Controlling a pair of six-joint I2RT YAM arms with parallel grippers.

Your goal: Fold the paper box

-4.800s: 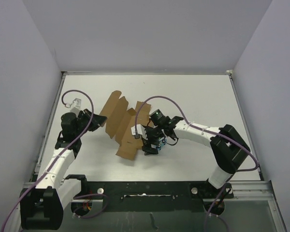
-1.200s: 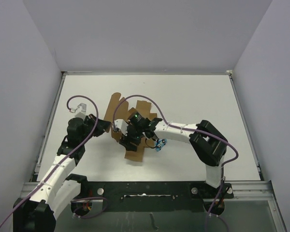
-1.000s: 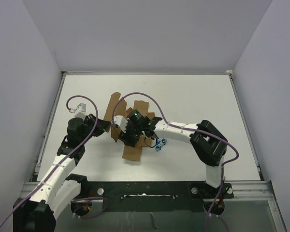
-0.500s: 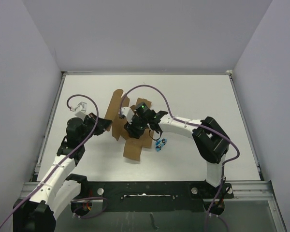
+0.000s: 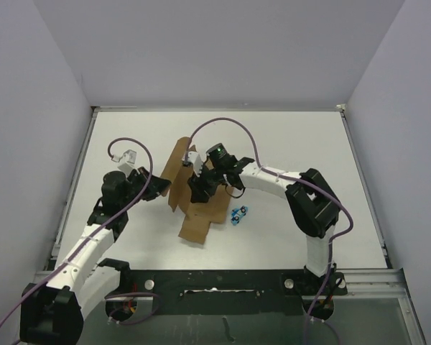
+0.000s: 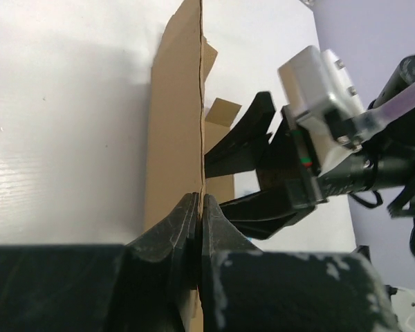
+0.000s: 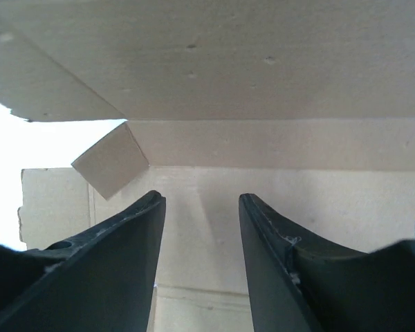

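The left gripper clamps the box wall upright so the right gripper, fingers spread, can crease inside.

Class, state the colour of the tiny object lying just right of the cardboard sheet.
The tiny object is blue, clearest in the top external view.

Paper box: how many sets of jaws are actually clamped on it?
1. The left gripper has its jaws shut on an upright panel edge of the paper box, on its left side. The right gripper faces the cardboard with jaws open, clamping nothing.
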